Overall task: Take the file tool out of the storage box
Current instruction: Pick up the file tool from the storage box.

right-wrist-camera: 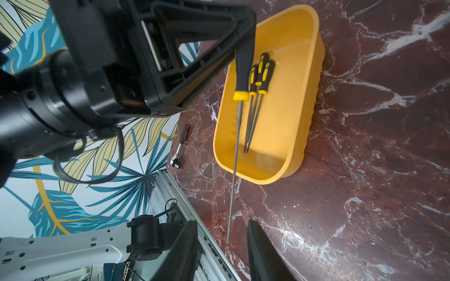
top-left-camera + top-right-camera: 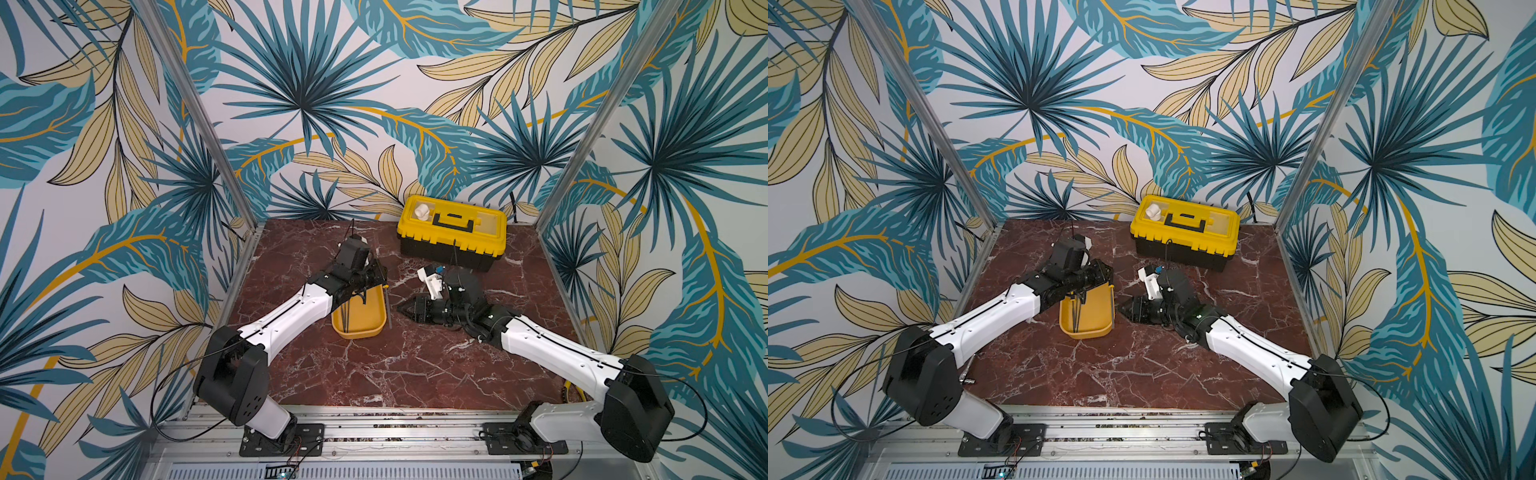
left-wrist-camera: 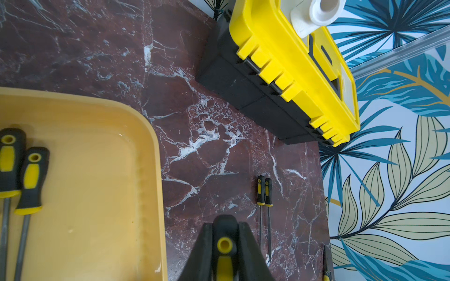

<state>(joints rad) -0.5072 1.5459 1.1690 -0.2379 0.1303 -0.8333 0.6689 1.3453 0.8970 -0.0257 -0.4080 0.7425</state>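
Observation:
The orange-yellow storage box (image 2: pixel 357 333) (image 2: pixel 1086 333) (image 3: pixel 97 182) (image 1: pixel 280 133) lies left of the table's middle. My left gripper (image 3: pixel 224 225) (image 2: pixel 380 286) is shut on the black-and-yellow handle of a file tool (image 1: pixel 242 73). Its thin shaft (image 2: pixel 388 309) runs toward the front in the air above the box's right side. Three more files (image 1: pixel 258 80) lie inside the box. My right gripper (image 1: pixel 222 222) (image 2: pixel 401 309) is open beside the box. The held file's tip shows between its fingers, with a gap on both sides.
A yellow-lidded black toolbox (image 2: pixel 453 232) (image 3: pixel 280 73) stands at the back, with a white pipe fitting (image 2: pixel 422 212) on its lid. Two files (image 3: pixel 264 192) lie on the marble. A ratchet wrench (image 1: pixel 180 146) lies near the table's left edge.

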